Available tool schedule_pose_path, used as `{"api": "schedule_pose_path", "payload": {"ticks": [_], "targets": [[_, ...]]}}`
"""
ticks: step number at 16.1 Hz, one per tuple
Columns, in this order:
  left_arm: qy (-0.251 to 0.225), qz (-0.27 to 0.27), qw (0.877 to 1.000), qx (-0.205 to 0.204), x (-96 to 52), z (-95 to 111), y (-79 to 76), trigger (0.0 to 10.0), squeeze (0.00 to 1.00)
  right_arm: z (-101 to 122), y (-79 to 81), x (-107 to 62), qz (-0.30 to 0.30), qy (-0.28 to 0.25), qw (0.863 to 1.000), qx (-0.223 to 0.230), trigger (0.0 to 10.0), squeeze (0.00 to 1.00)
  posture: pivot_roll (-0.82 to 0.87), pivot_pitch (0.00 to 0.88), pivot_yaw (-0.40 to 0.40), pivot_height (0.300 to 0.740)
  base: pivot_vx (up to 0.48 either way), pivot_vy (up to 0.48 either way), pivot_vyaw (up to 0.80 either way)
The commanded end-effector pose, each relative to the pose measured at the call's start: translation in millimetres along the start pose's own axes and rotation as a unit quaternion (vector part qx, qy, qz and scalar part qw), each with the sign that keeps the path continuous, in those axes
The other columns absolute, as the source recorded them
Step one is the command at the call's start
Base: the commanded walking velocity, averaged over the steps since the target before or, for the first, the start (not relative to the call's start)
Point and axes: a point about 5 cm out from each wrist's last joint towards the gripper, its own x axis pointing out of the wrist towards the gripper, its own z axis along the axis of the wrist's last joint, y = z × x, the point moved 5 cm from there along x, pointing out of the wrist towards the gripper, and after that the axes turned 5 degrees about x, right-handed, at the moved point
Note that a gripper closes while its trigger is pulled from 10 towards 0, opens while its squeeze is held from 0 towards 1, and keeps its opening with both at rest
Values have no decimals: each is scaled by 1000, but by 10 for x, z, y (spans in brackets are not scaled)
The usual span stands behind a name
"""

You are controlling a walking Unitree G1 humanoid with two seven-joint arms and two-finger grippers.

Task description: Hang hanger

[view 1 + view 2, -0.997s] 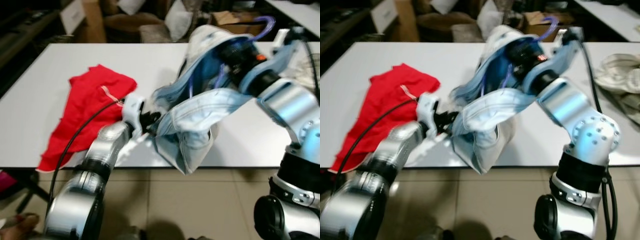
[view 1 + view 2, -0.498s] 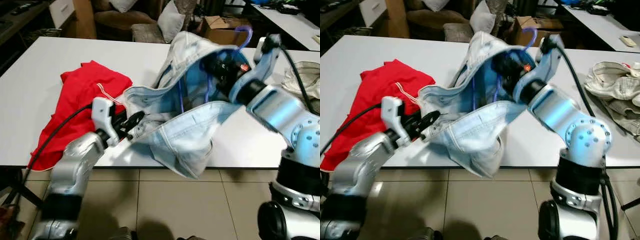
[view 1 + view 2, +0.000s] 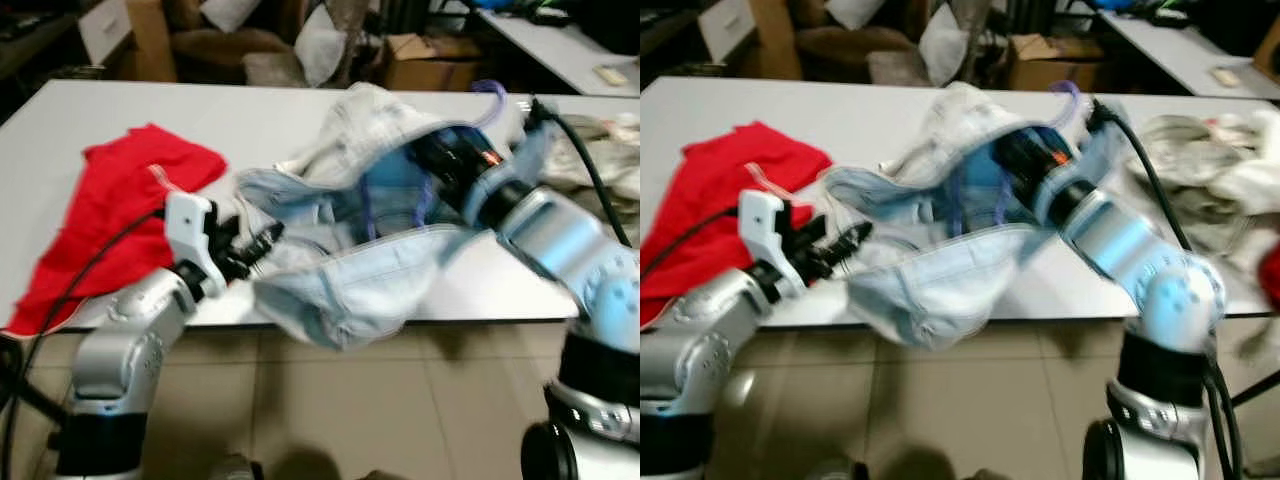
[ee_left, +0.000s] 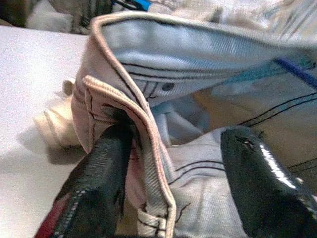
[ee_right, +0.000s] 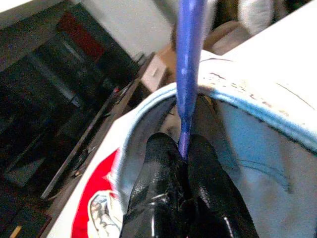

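Note:
A light blue denim garment (image 3: 380, 275) is draped over a purple-blue hanger, and the hanger hook (image 3: 490, 90) sticks out at the top. My right gripper (image 5: 184, 163) reaches inside the garment and is shut on the hanger's rod (image 5: 188, 69). The denim's lower part sags over the front edge of the white table (image 3: 300, 110). My left gripper (image 4: 178, 198) is at the garment's left edge, open. A seamed denim hem (image 4: 143, 148) lies between its fingers, against one finger (image 4: 99, 188). In the left eye view the left gripper (image 3: 262, 243) is just above the table's front edge.
A red cloth (image 3: 110, 210) lies on the table's left part, behind my left arm. A pale crumpled garment (image 3: 1200, 160) lies at the right. Boxes and cushions (image 3: 320, 40) stand beyond the table. Tiled floor (image 3: 330, 400) lies below the front edge.
The view has shifted and blurred. The left gripper has drawn the denim's edge out to the left. The garment now hangs lower and wider on the hanger held by the right gripper.

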Motion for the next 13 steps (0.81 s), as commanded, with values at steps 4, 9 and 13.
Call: {"api": "schedule_pose_path", "payload": {"ticks": [4, 9, 13], "targets": [[15, 48, 999, -2, -3, 42, 137, 10000, 1000, 45, 156, -19, 32, -7, 999, 2, 10000, 0, -54, 0, -17, 740, 0, 0, 0], [75, 117, 990, -30, -113, -59, 573, 10000, 1000, 167, 280, -42, 64, -22, 997, 29, 10000, 0, -50, 0, -5, 740, 0, 0, 0], [67, 90, 993, -39, -242, 23, 692, 10000, 1000, 248, 350, -58, 80, -27, 996, 39, 10000, 0, -47, 0, -2, 740, 0, 0, 0]]}}
